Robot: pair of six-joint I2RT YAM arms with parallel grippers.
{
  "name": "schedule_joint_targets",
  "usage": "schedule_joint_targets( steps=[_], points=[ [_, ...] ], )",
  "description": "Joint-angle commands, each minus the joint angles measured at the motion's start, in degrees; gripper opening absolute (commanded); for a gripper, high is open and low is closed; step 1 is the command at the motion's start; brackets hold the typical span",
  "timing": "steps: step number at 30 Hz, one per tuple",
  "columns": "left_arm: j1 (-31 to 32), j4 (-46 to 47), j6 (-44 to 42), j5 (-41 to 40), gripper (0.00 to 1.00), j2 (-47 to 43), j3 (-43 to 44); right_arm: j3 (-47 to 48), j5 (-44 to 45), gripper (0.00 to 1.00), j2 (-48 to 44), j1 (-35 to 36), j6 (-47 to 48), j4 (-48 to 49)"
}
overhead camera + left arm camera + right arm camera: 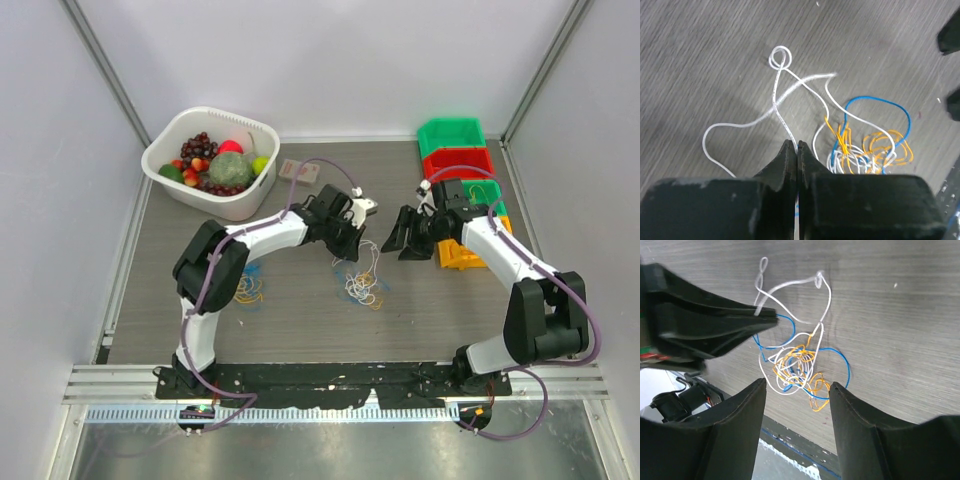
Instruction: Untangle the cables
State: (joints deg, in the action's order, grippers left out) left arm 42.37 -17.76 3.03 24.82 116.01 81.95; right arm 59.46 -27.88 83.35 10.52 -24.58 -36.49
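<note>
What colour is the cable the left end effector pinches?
White; the cable shows best in the left wrist view.

The left arm (262, 234) and right arm (505, 250) bend inward, wrists tipped down. The left gripper (797, 146) is pressed closed, pinching a white cable (777, 95). The right gripper (796, 386), just right of it, stands spread.

Matt wood-grain table (700, 50), glossy plastic cables (842, 142)

Even light, soft shadows, some motion blur
</note>
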Motion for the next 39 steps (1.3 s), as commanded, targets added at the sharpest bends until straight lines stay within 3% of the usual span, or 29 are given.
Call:
schedule_joint_targets(
  steps=[1, 11, 16, 21, 26, 29, 35, 39],
  points=[
    [0.3, -0.8, 4.7, -0.6, 0.0, -10.0, -1.5, -4.6, -2.4, 0.6, -2.5, 0.1, -2.1, 5.4],
    [0.3, -9.3, 21.1, -7.8, 0.0, -31.2, -2.7, -11.5, -6.8, 0.65, -7.1, 8.1, -3.9, 17.4],
    [0.2, -11.2, 23.9, -10.0, 0.0, -37.8, 5.4, -17.3, -6.8, 0.65, -5.7, 11.7, -9.4, 25.9],
    [0.3, -10.6, 27.6, -4.5, 0.0, -38.7, 16.9, -22.9, -4.1, 0.61, -2.1, 14.2, -14.4, 35.5],
    [0.2, -12.6, 28.2, -4.7, 0.0, -38.3, 27.6, -19.9, 1.1, 0.61, -7.2, 14.1, -12.9, 29.0],
    [0.3, -12.4, 29.1, -5.5, 0.0, -37.5, 32.7, -15.4, -0.2, 0.64, -11.9, 14.1, -9.3, 25.2],
    [0.2, -13.2, 32.5, -4.5, 0.0, -34.2, 41.0, -5.7, -4.3, 0.73, -21.2, 14.9, -10.2, 33.8],
    [0.2, -9.1, 36.7, -2.5, 0.0, -33.5, 42.1, 0.2, -1.7, 0.73, -19.5, 17.9, -9.7, 39.1]
  ],
)
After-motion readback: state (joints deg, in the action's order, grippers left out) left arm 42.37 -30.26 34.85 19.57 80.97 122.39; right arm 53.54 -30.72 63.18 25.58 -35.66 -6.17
